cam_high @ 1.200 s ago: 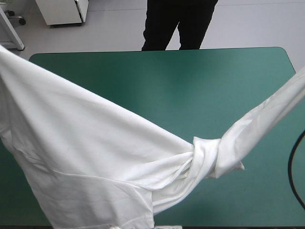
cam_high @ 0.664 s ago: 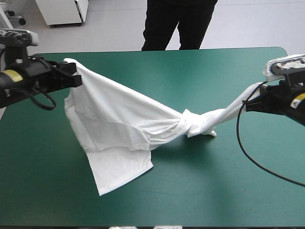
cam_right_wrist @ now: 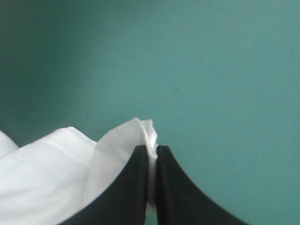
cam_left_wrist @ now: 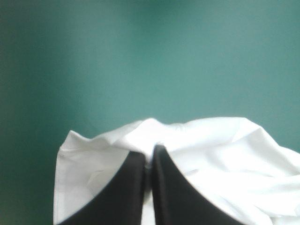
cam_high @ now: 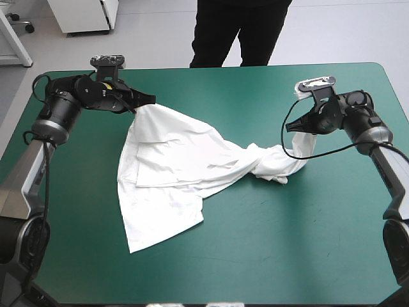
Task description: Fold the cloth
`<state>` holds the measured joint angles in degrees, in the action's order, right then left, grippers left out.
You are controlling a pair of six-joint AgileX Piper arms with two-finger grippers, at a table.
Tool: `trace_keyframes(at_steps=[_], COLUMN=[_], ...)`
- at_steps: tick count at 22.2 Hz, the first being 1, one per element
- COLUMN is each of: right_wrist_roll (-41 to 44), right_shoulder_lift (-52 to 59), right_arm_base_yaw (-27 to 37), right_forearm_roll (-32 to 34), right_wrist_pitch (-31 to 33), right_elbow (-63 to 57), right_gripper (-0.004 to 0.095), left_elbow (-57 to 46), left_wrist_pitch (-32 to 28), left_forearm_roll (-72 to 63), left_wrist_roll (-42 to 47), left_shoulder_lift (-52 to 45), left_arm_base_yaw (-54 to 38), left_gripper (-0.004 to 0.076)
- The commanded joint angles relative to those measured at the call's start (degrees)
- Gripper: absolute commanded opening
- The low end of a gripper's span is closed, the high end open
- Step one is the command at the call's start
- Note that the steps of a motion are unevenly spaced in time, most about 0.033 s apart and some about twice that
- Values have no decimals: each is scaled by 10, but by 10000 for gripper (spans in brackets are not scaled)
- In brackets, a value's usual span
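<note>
Left gripper (cam_high: 149, 100): clenched on an upper edge of the T-shirt (cam_high: 167, 160), well above the far left part of the counter (cam_high: 268, 256), presumably to anchor that end for spreading. From there, white cloth fanned out toward the near edge, mostly resting on the teal-green cover, one layer doubled over another and a loose flap nearest the robot. Further right, narrowed into a twisted rope with a knot-like bunch (cam_high: 259, 163) near the middle of the counter, so not flat enough yet for a fold. Right gripper (cam_high: 293, 126): likewise clamped, a small tuft of cloth nipped between its black fingers (cam_right_wrist: 136, 187), held above the cover toward the right side; which part of the garment, perhaps a sleeve or a hem corner, hard to tell through the bunching. Held at both ends, well apart, most likely to be laid down still twisted. Judged stage: early, spreading before any fold.
</note>
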<state>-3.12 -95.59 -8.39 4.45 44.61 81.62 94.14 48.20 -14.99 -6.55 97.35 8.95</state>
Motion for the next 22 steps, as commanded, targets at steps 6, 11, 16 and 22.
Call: trace_keyframes(at_steps=[6,11,16,22], right_wrist_roll=[14,14,38,-5], right_shoulder_lift=[-15,-15,4,138], right_arm_base_yaw=[4,12,62,71], right_forearm_roll=[14,40,23,-52], right_wrist_pitch=[-28,-22,48,156], right_elbow=[22,36,136,156], right_gripper=[-1,332,658,658], left_elbow=[15,26,79,74], left_wrist_pitch=[-7,-5,53,134], left_forearm_roll=[-19,-19,10,60], left_wrist_roll=[-8,-40,-32,-19], left_shoulder_lift=[26,29,-9,-211], left_arm_base_yaw=[2,2,1,3], left_gripper=[34,394,608,608])
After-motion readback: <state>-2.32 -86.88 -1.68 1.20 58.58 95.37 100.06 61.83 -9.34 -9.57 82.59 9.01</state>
